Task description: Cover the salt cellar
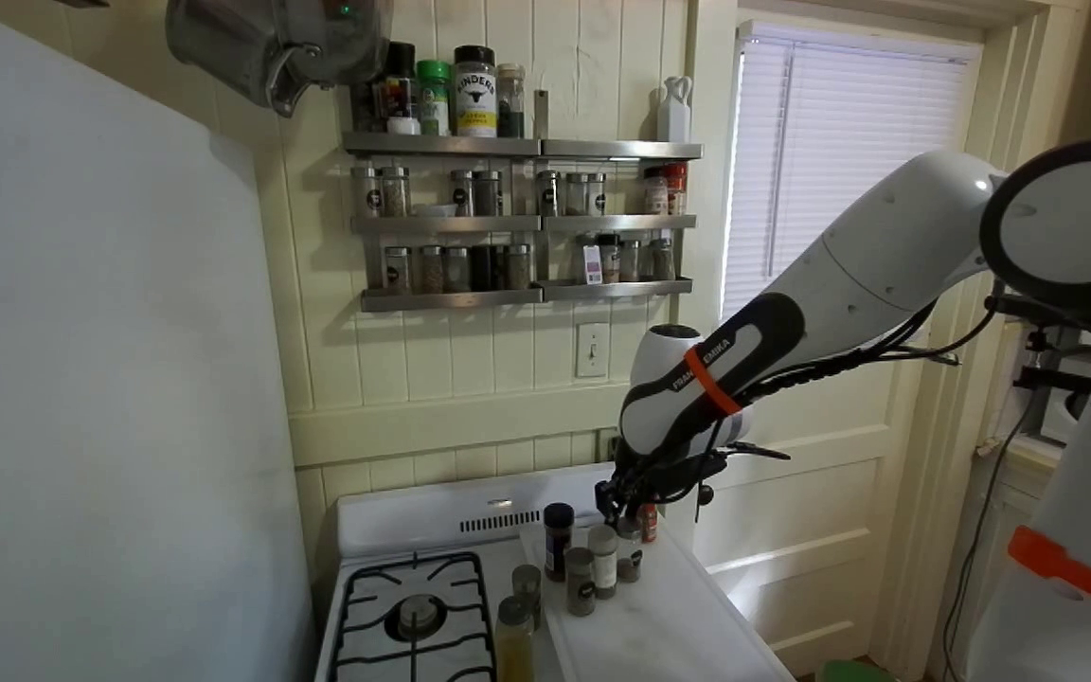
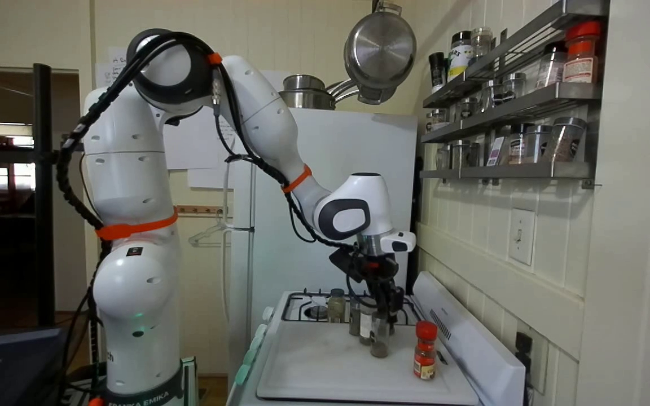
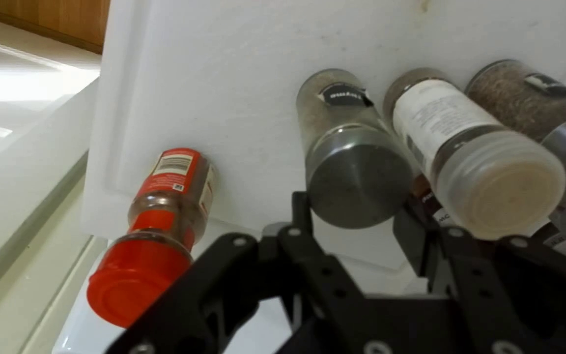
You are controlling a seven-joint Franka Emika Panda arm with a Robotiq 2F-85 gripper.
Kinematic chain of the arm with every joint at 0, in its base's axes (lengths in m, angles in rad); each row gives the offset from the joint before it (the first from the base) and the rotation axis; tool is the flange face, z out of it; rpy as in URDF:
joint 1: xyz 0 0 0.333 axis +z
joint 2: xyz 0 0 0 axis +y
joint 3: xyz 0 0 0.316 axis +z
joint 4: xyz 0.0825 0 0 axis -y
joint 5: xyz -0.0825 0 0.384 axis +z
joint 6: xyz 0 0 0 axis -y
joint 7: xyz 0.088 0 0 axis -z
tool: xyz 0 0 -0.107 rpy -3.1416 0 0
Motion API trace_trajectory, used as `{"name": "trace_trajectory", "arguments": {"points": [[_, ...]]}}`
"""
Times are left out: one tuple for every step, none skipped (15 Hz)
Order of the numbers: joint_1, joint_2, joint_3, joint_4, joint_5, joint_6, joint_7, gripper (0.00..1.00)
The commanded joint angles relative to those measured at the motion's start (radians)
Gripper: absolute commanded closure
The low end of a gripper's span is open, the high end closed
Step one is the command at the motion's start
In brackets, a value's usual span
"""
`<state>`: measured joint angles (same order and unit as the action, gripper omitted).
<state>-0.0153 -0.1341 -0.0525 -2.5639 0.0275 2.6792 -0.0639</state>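
No salt cellar can be made out for certain in these views. A clear jar with a grey metal lid and a black "thyme" label (image 3: pixel 334 115) stands upright on the white board (image 3: pixel 243 73). This thyme jar also shows in both exterior views (image 1: pixel 629 563) (image 2: pixel 380 341). My gripper (image 3: pixel 354 206) points down over the jar, with one finger on each side of its lid. Both fingertips look to be against the lid edge, with no gap visible. In both exterior views the gripper (image 1: pixel 614 511) (image 2: pixel 386 307) is at the jar's top.
A white-labelled jar (image 3: pixel 440 115) stands close beside the right finger, with a brown-filled jar (image 3: pixel 519 103) beyond it. A red-capped bottle (image 3: pixel 140 270) stands to the left. A stove grate (image 1: pixel 413 616), the stove's back panel (image 1: pixel 394 521) and loaded wall shelves (image 1: pixel 451 301) surround the board.
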Motion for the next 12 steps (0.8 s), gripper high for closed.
{"name": "trace_trajectory", "arguments": {"points": [[0.001, 0.010, 0.005, 0.003, 0.008, 0.000, -0.006, 0.79], [0.001, 0.010, 0.005, 0.003, 0.007, 0.000, -0.005, 0.79], [0.001, 0.010, 0.006, 0.003, 0.006, 0.000, -0.004, 0.79], [0.000, 0.009, 0.006, 0.003, 0.005, 0.001, -0.003, 0.33], [0.000, 0.008, 0.006, 0.003, 0.005, 0.000, -0.003, 0.27], [0.000, 0.008, 0.006, 0.002, 0.005, 0.000, -0.003, 0.21], [0.000, 0.006, 0.007, 0.002, 0.004, 0.001, -0.002, 0.12], [0.001, 0.005, 0.007, 0.001, 0.006, 0.001, -0.003, 0.06], [0.001, 0.004, 0.007, 0.000, 0.007, 0.001, -0.004, 0.01], [0.002, 0.001, 0.007, -0.001, 0.009, 0.000, -0.006, 0.00], [0.003, -0.005, 0.007, -0.004, 0.010, 0.000, -0.007, 0.00], [0.003, -0.010, 0.008, -0.007, 0.010, 0.000, -0.008, 0.00]]}}
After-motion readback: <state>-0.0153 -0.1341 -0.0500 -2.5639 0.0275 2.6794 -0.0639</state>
